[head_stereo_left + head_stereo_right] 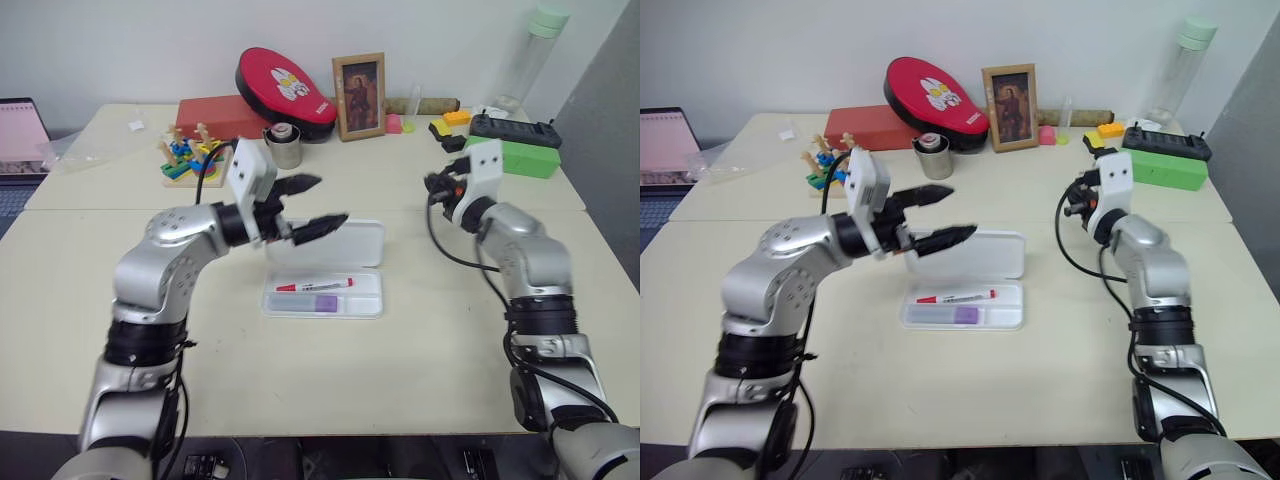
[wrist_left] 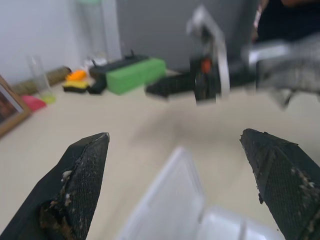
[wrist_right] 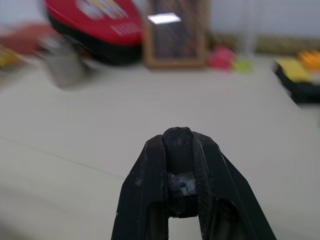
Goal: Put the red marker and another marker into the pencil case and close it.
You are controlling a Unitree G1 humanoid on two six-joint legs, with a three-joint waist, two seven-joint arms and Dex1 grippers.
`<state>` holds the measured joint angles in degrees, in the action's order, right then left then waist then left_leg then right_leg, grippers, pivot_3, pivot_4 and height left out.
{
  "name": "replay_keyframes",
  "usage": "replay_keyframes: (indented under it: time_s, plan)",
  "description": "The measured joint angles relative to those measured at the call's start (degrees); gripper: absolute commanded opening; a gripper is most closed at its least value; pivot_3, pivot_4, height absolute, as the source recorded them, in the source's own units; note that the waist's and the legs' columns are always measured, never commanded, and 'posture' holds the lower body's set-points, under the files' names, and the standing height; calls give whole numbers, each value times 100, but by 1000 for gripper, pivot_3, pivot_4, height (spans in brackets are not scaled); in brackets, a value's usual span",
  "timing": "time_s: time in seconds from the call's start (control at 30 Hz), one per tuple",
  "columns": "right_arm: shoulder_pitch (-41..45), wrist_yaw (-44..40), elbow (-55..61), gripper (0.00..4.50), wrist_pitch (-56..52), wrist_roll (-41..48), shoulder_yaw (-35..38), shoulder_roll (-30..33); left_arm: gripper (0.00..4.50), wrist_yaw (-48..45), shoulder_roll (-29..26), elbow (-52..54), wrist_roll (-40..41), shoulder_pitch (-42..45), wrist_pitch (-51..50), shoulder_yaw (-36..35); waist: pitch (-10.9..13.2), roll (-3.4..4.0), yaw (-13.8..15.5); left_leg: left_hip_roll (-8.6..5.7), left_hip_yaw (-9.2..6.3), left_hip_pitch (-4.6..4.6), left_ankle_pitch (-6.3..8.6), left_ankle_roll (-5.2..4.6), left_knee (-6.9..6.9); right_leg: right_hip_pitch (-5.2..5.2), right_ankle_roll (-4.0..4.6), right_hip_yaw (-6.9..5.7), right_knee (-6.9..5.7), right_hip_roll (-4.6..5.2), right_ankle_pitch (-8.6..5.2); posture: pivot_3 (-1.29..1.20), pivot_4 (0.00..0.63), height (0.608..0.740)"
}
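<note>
On the beige counter (image 1: 330,390), the flat white plastic pencil case (image 1: 322,297) lies open, its tray holding the slim white red-capped marker (image 1: 313,285) and, just nearer, the stubby purple-capped highlighter (image 1: 327,302). Above its raised hinged lid (image 1: 330,243) hovers the left claw (image 1: 306,206), spread wide, while the right claw (image 1: 437,183) hangs well apart, closed on a small black object. Only closing seems left; a claw pushing the lid off-centre might skid the light case along the counter or leave it unlatched.

White pencil case (image 1: 330,262); red marker (image 1: 313,285) white-barrelled, red cap; another marker (image 1: 327,303) purple-capped; green box (image 1: 515,157)
</note>
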<state>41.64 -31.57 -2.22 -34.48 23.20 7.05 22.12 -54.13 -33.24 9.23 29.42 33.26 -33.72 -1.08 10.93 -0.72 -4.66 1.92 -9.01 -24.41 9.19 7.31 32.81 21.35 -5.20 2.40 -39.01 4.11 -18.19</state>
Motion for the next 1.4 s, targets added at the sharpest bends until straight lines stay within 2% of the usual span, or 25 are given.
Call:
replay_keyframes:
  time_s: [0.07, 0.13, 0.2, 0.27, 0.4, 0.67, 0.73, 0.77, 0.9, 0.93, 1.0, 1.23, 1.33, 1.4]
  plan:
    - [-352, -851, 814, 329, -125, 505, -226, 293, 4500, -180, -246, 190, 35, -205, -83, 35, 0, 0, -10, 0, 0, -1, 1, -2, 0, -1, 0, 0, 2, 0, -1, 0, 150, 740]
    - [-970, -1803, 1555, 329, -373, 780, -892, 806, 4500, -506, -719, 423, -9, -489, -68, 91, 0, 0, -7, 0, 0, 1, 2, -3, 4, -4, 0, 0, -2, 0, -1, 0, 150, 740]
    - [-1322, -2294, 1758, 329, -507, 747, -1532, 1065, 4500, -764, -1034, 537, -92, -735, 40, 170, 0, 0, 1, 0, 1, 6, 2, -3, 10, -5, -1, 3, -6, 0, -1, 0, 150, 740]
    - [-1404, -2423, 1719, 329, -478, 604, -1895, 1087, 4500, -913, -1149, 599, -168, -868, 94, 278, 1, 1, -3, 0, 1, 7, 0, -4, 11, -5, -6, 5, -8, 0, 2, 0, 150, 740]
    - [-1354, -2448, 1135, 329, -37, -234, -2618, 1059, 4500, -1160, -1315, 646, -235, -1065, 180, 427, 0, -1, 8, 0, 1, 7, -10, -15, 15, -5, -23, 6, -4, 0, 9, 0, 150, 740]
    - [-1167, -2310, 579, 329, 313, -867, -2815, 779, 4500, -1151, -1302, 712, -248, -1066, 188, 427, 0, -1, 23, 0, 1, 4, -10, -15, 12, -4, -7, 4, -1, 0, 18, 0, 150, 740]
    - [-1168, -2309, 512, 1029, 326, -890, -2816, 751, 4500, -1152, -1300, 714, -248, -1069, 188, 427, 0, -1, 22, 0, 1, 4, -10, -15, 12, -4, -7, 4, -1, 0, 18, 0, 150, 740]
    - [-1168, -2312, 511, 1166, 325, -892, -2814, 728, 4500, -1152, -1297, 715, -248, -1070, 188, 427, 0, -1, 21, 0, 1, 4, -10, -15, 11, -4, -7, 4, -1, 0, 18, 0, 150, 740]
    - [-1169, -2349, 538, 2252, 323, -871, -2802, 705, 4500, -1152, -1277, 716, -247, -1070, 188, 427, 0, -1, 21, 0, 1, 4, -10, -15, 12, -4, -7, 4, -2, 0, 18, 0, 150, 740]
    - [-1169, -2349, 549, 2320, 321, -867, -2791, 706, 4500, -1152, -1270, 716, -247, -1070, 188, 427, 0, -1, 21, 0, 1, 4, -10, -15, 12, -4, -7, 4, -2, 0, 18, 0, 150, 740]
    - [-1170, -2352, 578, 2841, 290, -844, -2736, 704, 4500, -1138, -1249, 716, -247, -1070, 188, 427, 0, -1, 22, 0, 1, 4, -10, -15, 12, -4, -7, 4, -2, 0, 18, 0, 150, 740]
    - [-1030, -2463, 885, 4463, -37, -138, -2064, 528, 4500, -612, -1086, 890, -120, -1392, 35, 107, 0, -1, -1, 0, 0, 4, -10, -15, 11, -3, -6, 5, -4, 0, 19, 0, 150, 740]
    - [-463, -2359, 822, 4463, -200, 251, -1629, 218, 4500, -276, -1023, 1154, 138, -1649, -187, -328, 0, -1, -24, 0, 0, 6, -11, -15, 12, -3, -6, 5, -8, 0, 19, 0, 150, 740]
    - [151, -2070, 390, 4067, -245, 286, -1402, -44, 4500, -89, -1024, 1354, 285, -1928, -335, -615, 0, 0, -41, 0, 2, 10, -11, -15, 10, -5, -6, 10, -8, 0, 20, 0, 150, 740]
